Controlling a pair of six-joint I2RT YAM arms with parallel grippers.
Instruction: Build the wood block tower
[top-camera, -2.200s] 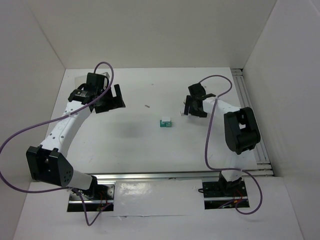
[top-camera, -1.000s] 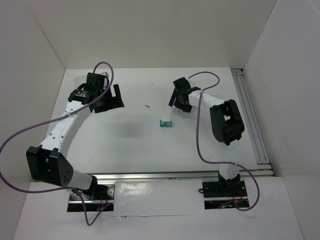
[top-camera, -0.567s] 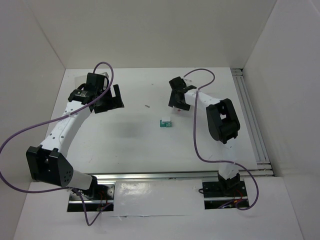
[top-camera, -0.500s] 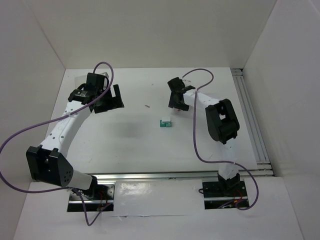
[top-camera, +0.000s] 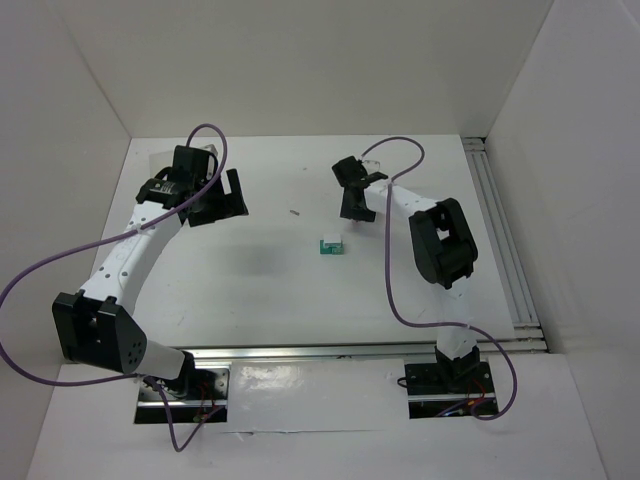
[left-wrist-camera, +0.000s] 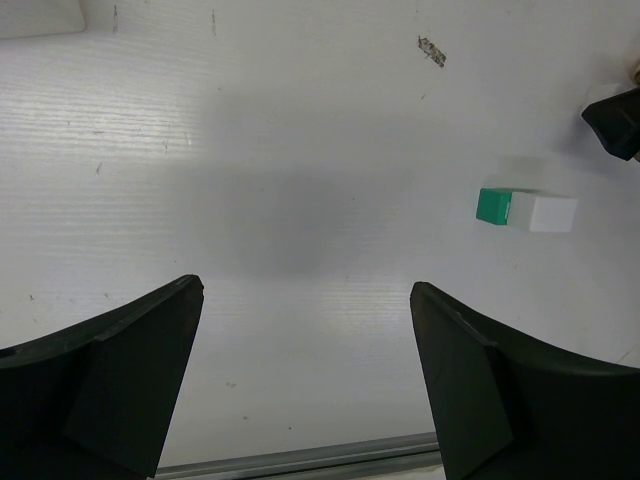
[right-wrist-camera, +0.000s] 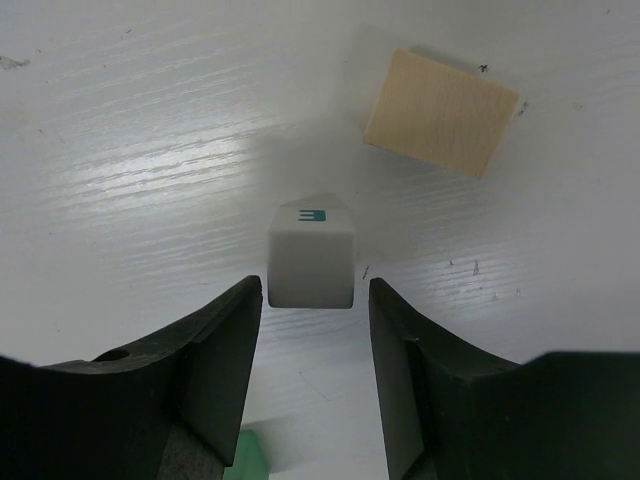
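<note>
In the right wrist view a white cube (right-wrist-camera: 312, 262) with a small teal mark on top lies on the table. My right gripper (right-wrist-camera: 313, 290) is open, its fingertips on either side of the cube's near edge with gaps on both sides. A tan wood block (right-wrist-camera: 440, 125) lies beyond it, up and to the right. A sliver of green (right-wrist-camera: 245, 462) shows at the bottom edge. In the left wrist view a teal cube (left-wrist-camera: 493, 206) touches a white block (left-wrist-camera: 552, 213); the pair shows mid-table in the top view (top-camera: 330, 245). My left gripper (left-wrist-camera: 305, 288) is open and empty, far left (top-camera: 235, 200). My right gripper (top-camera: 355, 205) is beyond the pair.
A corner of a translucent white tray (left-wrist-camera: 40, 15) lies at the far left. A metal rail (top-camera: 500, 230) runs along the table's right side and another (top-camera: 330, 350) along the near edge. White walls enclose the table. A small dark mark (top-camera: 295, 212) is on the surface.
My right gripper has swung left and slightly farther away, from right of the teal and white pair to just beyond it. The left arm and the pair have not moved.
</note>
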